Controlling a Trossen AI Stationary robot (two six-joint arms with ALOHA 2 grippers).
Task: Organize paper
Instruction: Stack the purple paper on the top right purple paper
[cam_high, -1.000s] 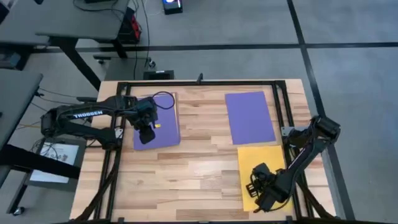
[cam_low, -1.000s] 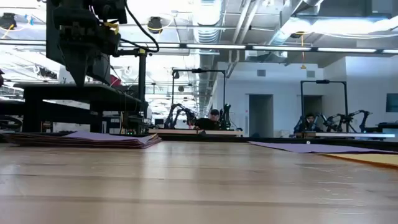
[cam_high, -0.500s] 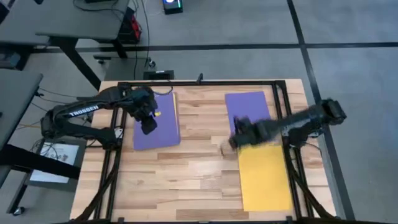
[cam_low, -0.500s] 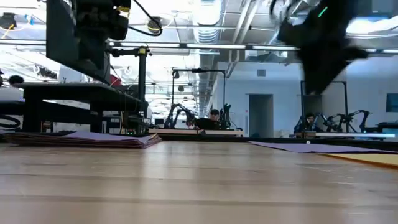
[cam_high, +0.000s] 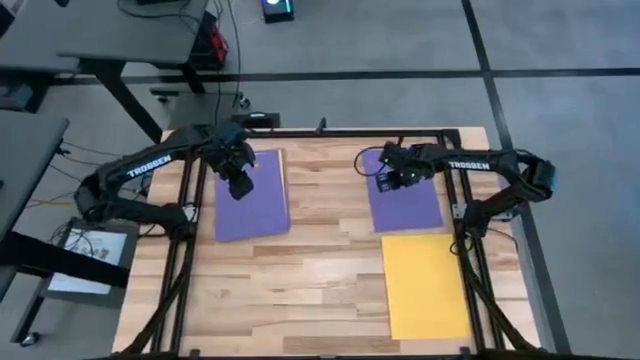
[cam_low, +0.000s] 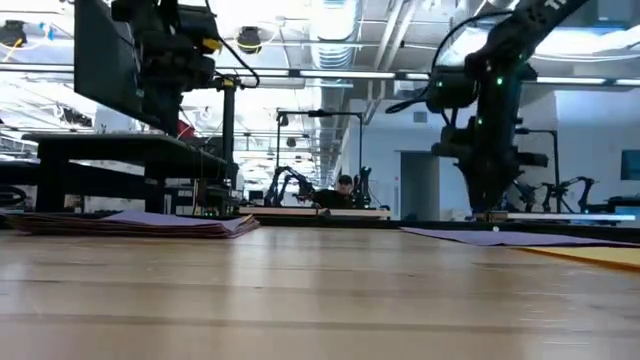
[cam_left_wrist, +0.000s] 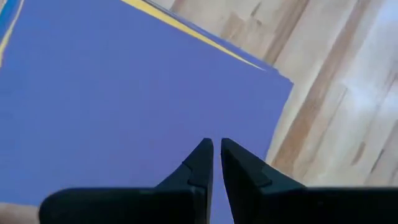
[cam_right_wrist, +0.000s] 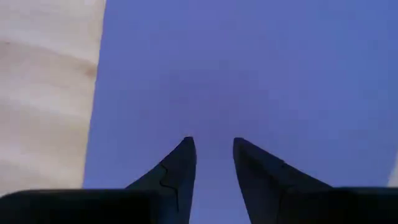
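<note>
- Two dark two-finger grippers at work over purple paper, each above a different place on the pale wooden tabletop (cam_high: 320, 250).
- Left gripper (cam_high: 238, 184) poised over the far part of a stack of thin flat sheets topped by a purple rectangular sheet (cam_high: 252, 196); fingers nearly together, only a thin slit between the tips, nothing held. Yellow and blue edges peeping from under the purple top sheet in the left wrist view (cam_left_wrist: 124, 87).
- Right gripper (cam_high: 388, 178) poised over the far-left part of a single purple letter-size sheet (cam_high: 405, 195); fingers a little apart, a narrow gap, nothing between them. Purple surface directly ahead of the tips in the right wrist view (cam_right_wrist: 249, 68), bare wood off to one side.
- Plain yellow rectangular sheet (cam_high: 425, 285) lying flat on the near side of that single purple sheet, well in front of the right gripper, almost touching edge to edge.
- Step in hand, by judgement: sorting by colour, purple laid out apart from yellow, stack serving as the supply.
- Next move, by judgement: lowering onto a sheet and pinching or sliding only the top layer; needs a light touch at an edge or corner, since thin paper lies flush with what is beneath.
- Risk: dragging two sheets at once, or creasing the corner.
</note>
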